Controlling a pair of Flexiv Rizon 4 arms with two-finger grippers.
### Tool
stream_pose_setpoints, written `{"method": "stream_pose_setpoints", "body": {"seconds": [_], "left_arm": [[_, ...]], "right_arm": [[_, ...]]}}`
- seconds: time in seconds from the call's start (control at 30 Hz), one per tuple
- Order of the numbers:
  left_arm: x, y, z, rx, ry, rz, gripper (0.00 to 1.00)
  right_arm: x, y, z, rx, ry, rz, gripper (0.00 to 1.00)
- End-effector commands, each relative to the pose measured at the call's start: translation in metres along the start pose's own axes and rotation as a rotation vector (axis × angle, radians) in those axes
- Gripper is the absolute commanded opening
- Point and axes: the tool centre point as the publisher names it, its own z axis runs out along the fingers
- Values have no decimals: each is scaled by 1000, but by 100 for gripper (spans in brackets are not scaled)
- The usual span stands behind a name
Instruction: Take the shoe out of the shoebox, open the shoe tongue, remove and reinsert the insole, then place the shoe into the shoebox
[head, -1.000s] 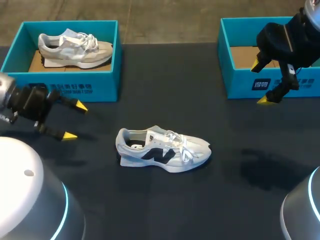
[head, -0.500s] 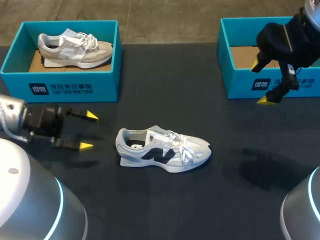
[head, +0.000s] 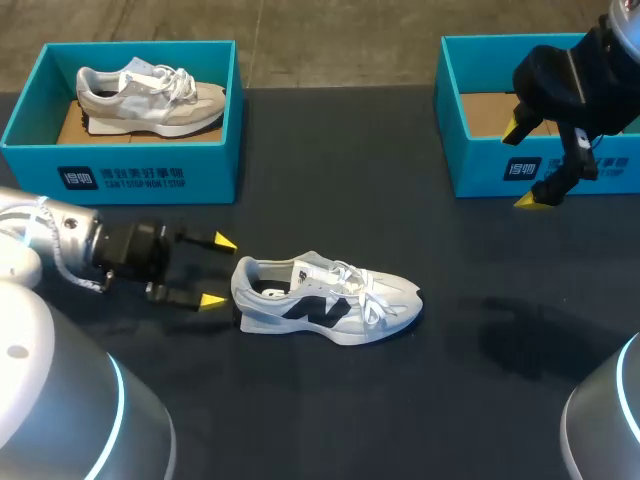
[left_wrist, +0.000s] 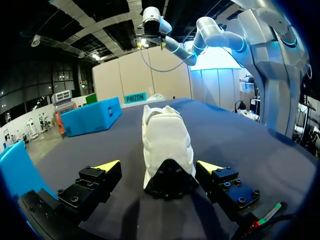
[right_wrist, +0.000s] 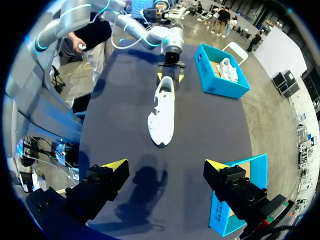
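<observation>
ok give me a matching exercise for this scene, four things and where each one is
1 white shoe
2 grey shoe
3 left end effector
4 right end effector

a in the left shoebox
b open, at the white shoe's heel
c on the table, outside both boxes
d open, by the right shoebox

Pairs: 1-c, 2-a, 3-b, 4-d

Shoes x2: white shoe (head: 325, 298), grey shoe (head: 150, 97). Teal boxes x2: left shoebox (head: 120, 175), right shoebox (head: 480, 170). Grippers x2: left gripper (head: 218, 271), right gripper (head: 520, 166). 1 table (head: 400, 400).
</observation>
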Motion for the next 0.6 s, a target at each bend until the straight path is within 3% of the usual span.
{"method": "stream_pose_setpoints", "body": {"seconds": [0.03,0.4,0.6], "left_arm": [[3,2,12,7,1,-12,100],[15,5,32,-63,19,-70,100],[15,7,42,-60,30,-80,100]], "right_arm": [[-2,1,1,3,5,1,100],[-2,1,1,3,5,1,100],[-2,1,1,3,5,1,100]]}}
